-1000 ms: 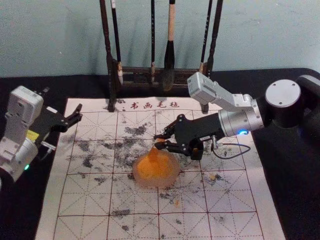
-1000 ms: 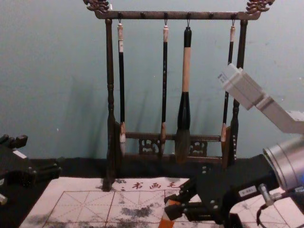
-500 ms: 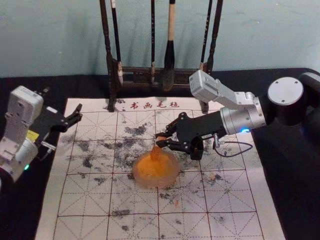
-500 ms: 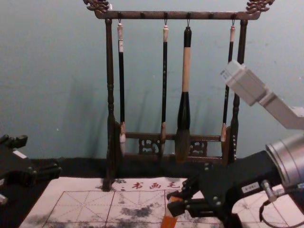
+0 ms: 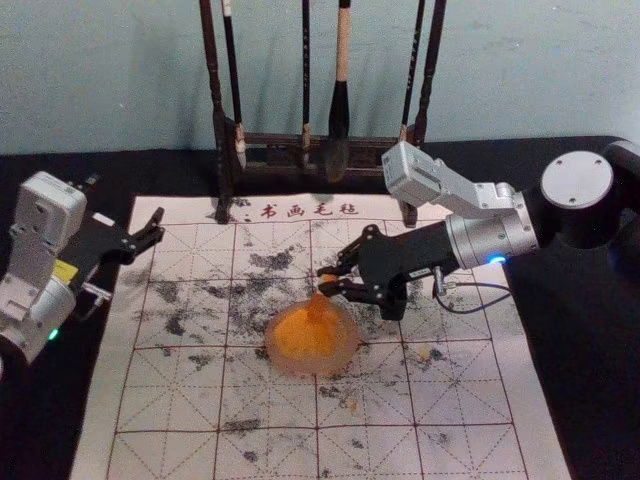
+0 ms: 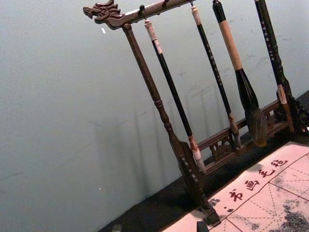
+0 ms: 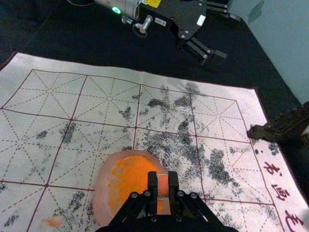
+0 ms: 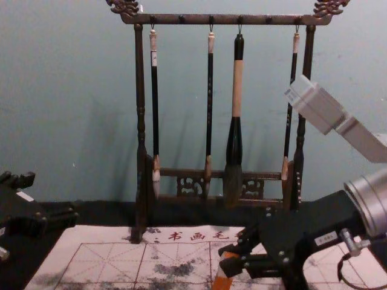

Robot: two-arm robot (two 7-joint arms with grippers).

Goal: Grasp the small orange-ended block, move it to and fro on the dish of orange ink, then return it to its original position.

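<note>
Pinching orange-ended block [image 5: 319,303], right pincer [image 5: 326,280] over round, frosted dish [image 5: 311,371]

Silver-and-black metal right arm [image 5: 492,238] reaching inward, sloping down; black 2-fingered right gripper [image 5: 324,280] clamped, fingertips slightly apart. Silver-and-black metal left arm [image 5: 40,295] parked, left side; black left gripper [image 5: 125,200] spread wide.

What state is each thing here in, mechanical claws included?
Right gripper: closed on the block
Block: gripped, at the dish
Dish: upright, holding orange ink
Left gripper: open, empty
Mat: spread flat, smudged
Brushes: hanging
Rack: standing
</note>
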